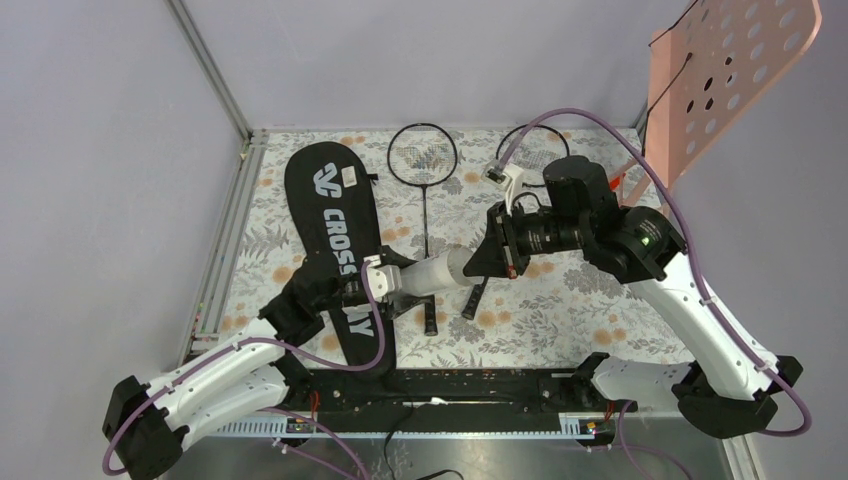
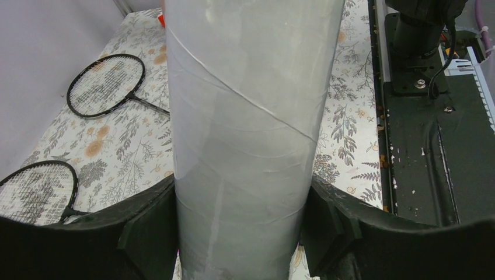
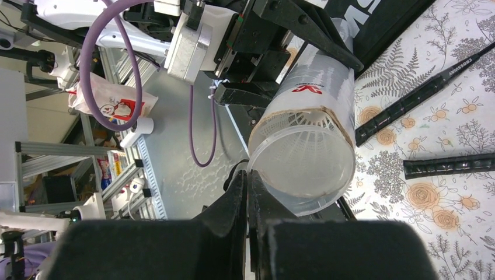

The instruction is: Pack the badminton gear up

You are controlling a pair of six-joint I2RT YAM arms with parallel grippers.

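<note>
My left gripper (image 1: 395, 283) is shut on the long white tube (image 1: 435, 272) and holds it level above the table; the tube fills the left wrist view (image 2: 251, 116) between both fingers (image 2: 146, 233). My right gripper (image 1: 487, 258) is at the tube's far end, its jaws pressed together on the rim of the clear cap (image 3: 303, 169). A white shuttlecock (image 3: 303, 125) shows inside the tube. Two black rackets (image 1: 423, 155) (image 1: 533, 155) lie at the back, the right one partly hidden by my right arm. The black CROSSWAY bag (image 1: 335, 240) lies to the left.
The racket handles (image 3: 420, 96) (image 3: 449, 166) lie under the tube's end. A pink perforated board (image 1: 730, 60) stands at the back right. A metal frame rail (image 1: 225, 250) runs along the table's left edge.
</note>
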